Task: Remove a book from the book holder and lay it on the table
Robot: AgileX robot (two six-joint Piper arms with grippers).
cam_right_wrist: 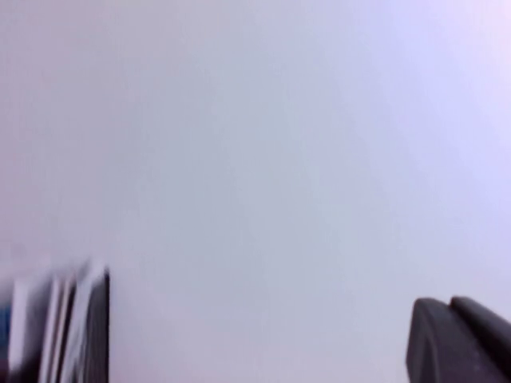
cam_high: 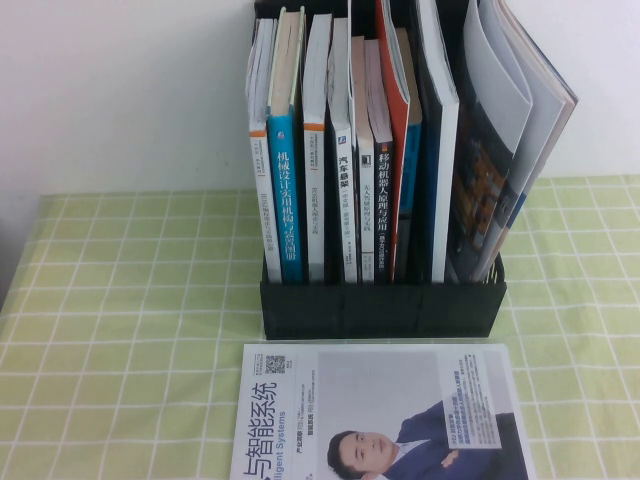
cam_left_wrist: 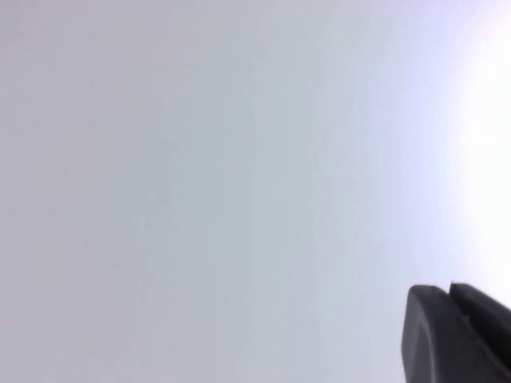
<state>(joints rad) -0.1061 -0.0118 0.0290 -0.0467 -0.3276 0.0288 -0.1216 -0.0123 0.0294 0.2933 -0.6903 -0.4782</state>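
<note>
the table (cam_high: 120, 300) wears a light green cloth with a white grid check, running from the near edge back to a plain white wall (cam_high: 120, 90). the book holder (cam_high: 383, 305), black plastic with a low front wall, stands on the cloth against that wall, a little right of centre. it is packed with upright books: a white spine with an orange band at the left, then a blue one (cam_high: 289, 205), more white and grey spines, a red one leaning slightly, and a tall dark blue edge (cam_high: 428, 150). this tall thin volume may be the book, but its cover is hidden, so that cannot be told. at the holder's right end floppy magazines (cam_high: 510, 130) splay outward to the right.

flat on the cloth just in front of the holder lies a white magazine (cam_high: 385, 415) showing a man in a suit, its lower part cut off by the near edge.

neither arm shows from the raised camera. the left gripper (cam_left_wrist: 459, 335) appears only as a dark corner against blank pale wall in its own wrist view (finger state cannot be told). the right gripper (cam_right_wrist: 459, 339) is likewise a dark corner, with blurred book tops (cam_right_wrist: 60, 327) at the far side of that view; cannot tell its grip either
</note>
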